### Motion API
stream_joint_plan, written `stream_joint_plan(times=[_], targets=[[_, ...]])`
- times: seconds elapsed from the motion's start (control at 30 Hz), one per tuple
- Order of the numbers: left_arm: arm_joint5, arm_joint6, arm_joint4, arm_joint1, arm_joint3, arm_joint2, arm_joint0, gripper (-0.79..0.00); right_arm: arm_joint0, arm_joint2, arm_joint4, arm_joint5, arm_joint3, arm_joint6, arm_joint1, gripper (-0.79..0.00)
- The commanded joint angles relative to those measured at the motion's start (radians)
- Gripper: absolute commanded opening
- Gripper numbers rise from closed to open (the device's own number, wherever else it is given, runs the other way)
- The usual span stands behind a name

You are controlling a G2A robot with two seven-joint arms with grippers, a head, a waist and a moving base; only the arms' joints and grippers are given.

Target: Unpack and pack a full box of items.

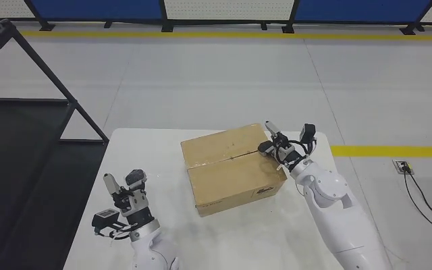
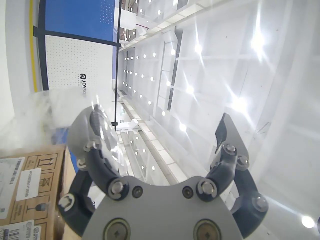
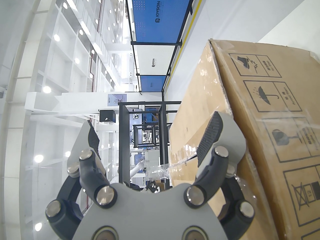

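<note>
Locate the cardboard box (image 1: 229, 167) near the middle of the white table (image 1: 135, 155), standing flat, flaps shut, with a taped seam across the top. Find the right gripper (image 3: 152, 123) at the box's right end, jaws spread wide and gripping nothing, with one finger (image 3: 212, 131) set at the box's top edge and the other in free air. Find the left gripper (image 2: 157, 116) over the table's front left area, well apart from the box, pointing upward, jaws likewise spread wide and holding nothing. Note clear film (image 2: 107, 136) clinging to one of its fingers.
</note>
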Motion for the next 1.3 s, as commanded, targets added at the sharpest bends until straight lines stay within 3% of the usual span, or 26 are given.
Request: stream_joint_plan(times=[0.0, 0.57, 0.93, 1.27], targets=[[0.008, 0.001, 0.008, -0.004, -0.014, -0.004, -0.001, 0.0, 0.001, 0.002, 0.003, 0.0, 0.001, 0.0, 0.0, 0.0], [0.085, -0.022, 0.084, -0.039, -0.083, 0.027, -0.06, 0.0, 0.003, 0.01, 0.002, 0.005, 0.018, 0.019, -0.002, 0.0], [0.188, -0.083, 0.09, -0.07, -0.016, 0.099, -0.172, 0.0, 0.016, 0.005, 0.004, 0.006, 0.035, 0.03, -0.005, 0.0], [0.229, -0.108, 0.095, -0.102, 0.068, 0.164, -0.27, 0.0, 0.028, -0.001, -0.003, 0.009, 0.042, 0.032, -0.008, 0.0]])
